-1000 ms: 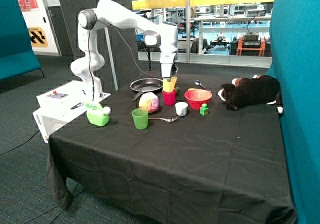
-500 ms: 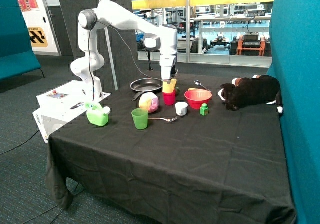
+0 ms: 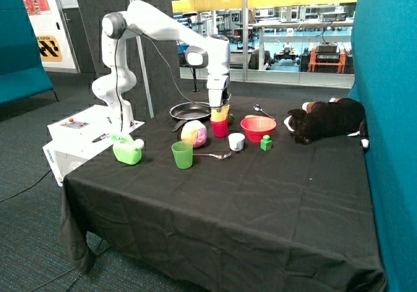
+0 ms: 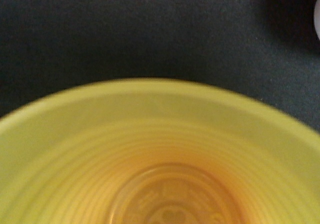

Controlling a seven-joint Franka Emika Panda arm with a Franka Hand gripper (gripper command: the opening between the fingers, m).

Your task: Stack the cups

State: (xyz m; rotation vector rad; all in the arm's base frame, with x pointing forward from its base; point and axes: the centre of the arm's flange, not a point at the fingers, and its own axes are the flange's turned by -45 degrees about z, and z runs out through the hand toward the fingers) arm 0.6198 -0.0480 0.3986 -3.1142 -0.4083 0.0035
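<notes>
A: Yellow plastic, ribbed in rings down the inside, with a faint embossed mark on the floor of it. Fills most of the wrist view as the yellow cup [image 4: 165, 159], seen straight down the mouth.

B: And from outside?

A: Same yellow cup [image 3: 220, 113], upright, sunk partway into the pink-red cup [image 3: 219, 128], much of it still showing above the red rim. Pair standing on the black tablecloth [image 3: 260, 194], just in front of the frying pan [image 3: 191, 111], beside the red bowl [image 3: 258, 128] and close behind the pastel ball [image 3: 193, 133].

B: The gripper?

A: Gripper [image 3: 218, 104] directly over the yellow cup's rim, pointing straight down. Cannot tell whether closed on the rim or let go; hidden at this range.

B: Third cup?

A: Green cup [image 3: 182, 155] alone and upright, nearer the table's front, apart from the stacked two, a spoon [image 3: 214, 154] lying just beside it. Not yet stacked.

B: Changed since a second ago?

A: Lower now. Yellow cup then stood high above the red one, barely entered; half a second back, partway in; now slightly deeper, still only partway. Arm's wrist dropped with it. Green cup, small white cup [image 3: 236, 141], bowl and plush animal [image 3: 326, 119] unmoved.
</notes>
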